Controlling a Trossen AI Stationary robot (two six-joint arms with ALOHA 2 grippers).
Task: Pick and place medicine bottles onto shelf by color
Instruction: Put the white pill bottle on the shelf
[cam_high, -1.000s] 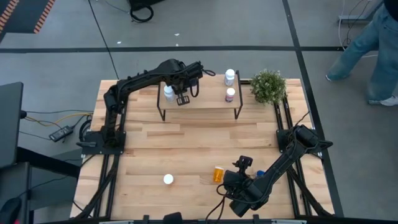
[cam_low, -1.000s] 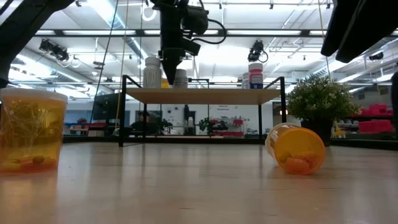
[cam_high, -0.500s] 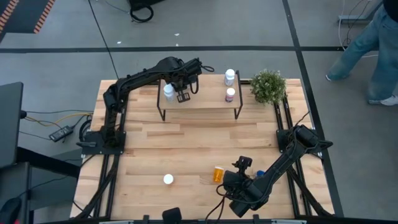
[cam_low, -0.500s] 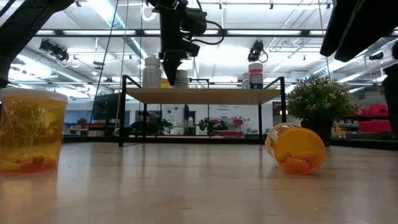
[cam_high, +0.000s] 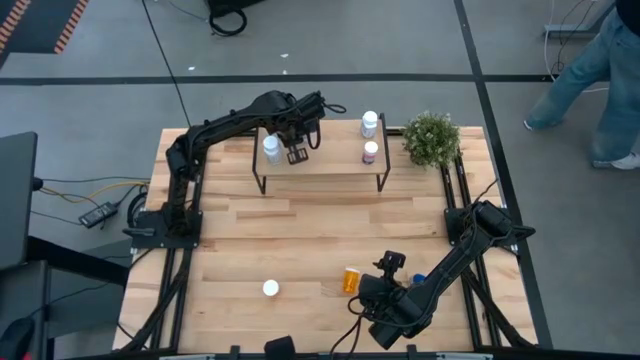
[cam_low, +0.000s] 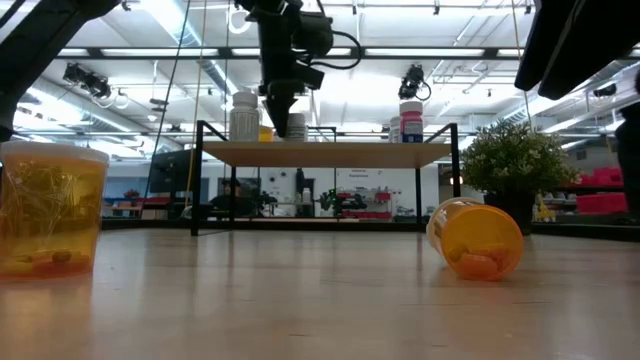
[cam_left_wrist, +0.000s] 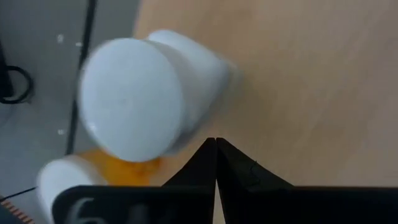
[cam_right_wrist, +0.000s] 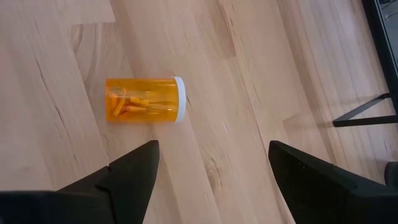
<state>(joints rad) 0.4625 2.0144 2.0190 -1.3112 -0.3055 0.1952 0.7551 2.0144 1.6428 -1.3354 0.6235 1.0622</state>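
The shelf (cam_high: 330, 165) stands at the table's far side. On its left end stands a white bottle (cam_left_wrist: 143, 93) with an orange, white-capped bottle (cam_left_wrist: 115, 171) behind it. My left gripper (cam_high: 295, 153) is shut and points down just beside the white bottle. A white bottle (cam_high: 370, 122) and a pinkish one (cam_high: 371, 151) stand on the shelf's right end. An orange bottle (cam_right_wrist: 144, 99) lies on its side on the table. My right gripper (cam_right_wrist: 212, 149) hovers open short of it. Another white-capped orange bottle (cam_high: 270, 288) stands upright near the front. My left gripper's shut fingertips (cam_left_wrist: 211, 146) come down from above right beside the white bottle's side (cam_left_wrist: 208, 81). I cannot tell whether they touch it. The bottle stands upright on the shelf board.
A potted plant (cam_high: 432, 138) stands at the shelf's right end. A person's legs (cam_high: 600, 80) show on the floor beyond the table's far right corner. Bare wooden tabletop (cam_high: 300, 230) lies between the shelf and the front bottles.
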